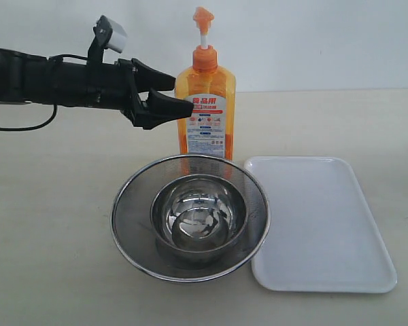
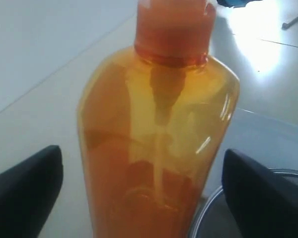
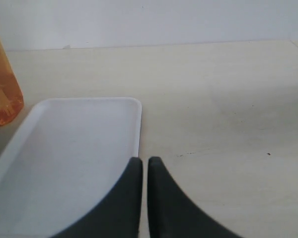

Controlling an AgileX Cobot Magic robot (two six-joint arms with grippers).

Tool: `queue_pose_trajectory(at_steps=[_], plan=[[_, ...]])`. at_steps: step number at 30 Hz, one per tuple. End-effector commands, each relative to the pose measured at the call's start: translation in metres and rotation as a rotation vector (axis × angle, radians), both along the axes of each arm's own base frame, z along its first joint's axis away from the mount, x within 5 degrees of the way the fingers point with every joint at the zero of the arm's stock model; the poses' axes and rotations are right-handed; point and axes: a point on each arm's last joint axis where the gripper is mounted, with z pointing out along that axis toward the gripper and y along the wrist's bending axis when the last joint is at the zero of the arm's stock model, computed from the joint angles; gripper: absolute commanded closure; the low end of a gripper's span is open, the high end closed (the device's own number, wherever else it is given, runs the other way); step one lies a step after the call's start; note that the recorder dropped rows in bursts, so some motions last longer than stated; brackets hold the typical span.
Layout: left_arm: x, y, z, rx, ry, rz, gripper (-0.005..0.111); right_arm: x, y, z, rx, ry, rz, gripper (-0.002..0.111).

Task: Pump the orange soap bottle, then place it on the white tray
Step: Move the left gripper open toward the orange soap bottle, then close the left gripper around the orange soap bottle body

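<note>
Orange soap bottle labelled "食品用" sits untouched inside the spread left tool; right tool closed, empty.

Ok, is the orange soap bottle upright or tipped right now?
Upright. The orange soap bottle stands on its base behind the strainer, pump head on top. The left gripper is open either side of it.
</note>
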Motion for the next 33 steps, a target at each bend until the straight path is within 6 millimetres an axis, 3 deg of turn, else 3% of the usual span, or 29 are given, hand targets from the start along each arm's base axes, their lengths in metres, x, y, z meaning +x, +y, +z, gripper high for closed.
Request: queue_pose_trajectory(at_steps=[1,12,20,33], plan=[[0.002,-0.002,0.002,0.007,-0.01,0.018,0.026,0.0,0.0,0.001,-0.006,-0.01,-0.004,0.107],[0.001,-0.014,0.004,-0.024,-0.016,-0.03,0.026,0.0,0.0,0.001,-0.006,-0.01,-0.004,0.107],[0.009,-0.027,-0.012,-0.05,0.003,-0.079,0.026,0.0,0.0,0.001,-0.006,-0.01,-0.004,0.107],[0.014,-0.041,-0.008,-0.089,-0.022,-0.12,0.026,0.0,0.0,0.001,-0.006,-0.01,-0.004,0.107]])
